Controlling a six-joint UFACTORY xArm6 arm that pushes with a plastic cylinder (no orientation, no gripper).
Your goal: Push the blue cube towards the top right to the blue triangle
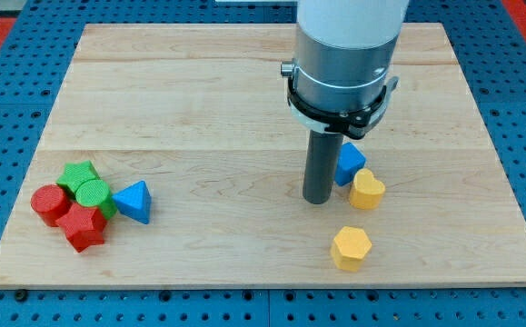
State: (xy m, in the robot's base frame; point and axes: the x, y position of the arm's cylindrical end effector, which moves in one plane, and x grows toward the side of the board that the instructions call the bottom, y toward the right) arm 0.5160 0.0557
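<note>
The blue cube (pixel 349 163) sits right of the board's middle, partly hidden behind the rod. My tip (pixel 316 200) rests on the board just left of and slightly below the cube, close to or touching it. The blue triangle (pixel 134 201) lies far off at the view's lower left, beside a cluster of red and green blocks. A yellow heart block (pixel 366 190) touches the cube's lower right side.
A yellow hexagon block (pixel 350 248) lies below the heart. At the lower left are a green star block (pixel 78 174), a green cylinder (pixel 93 194), a red cylinder (pixel 50 203) and a red star block (pixel 84 227). The wooden board (pixel 199 91) ends near them.
</note>
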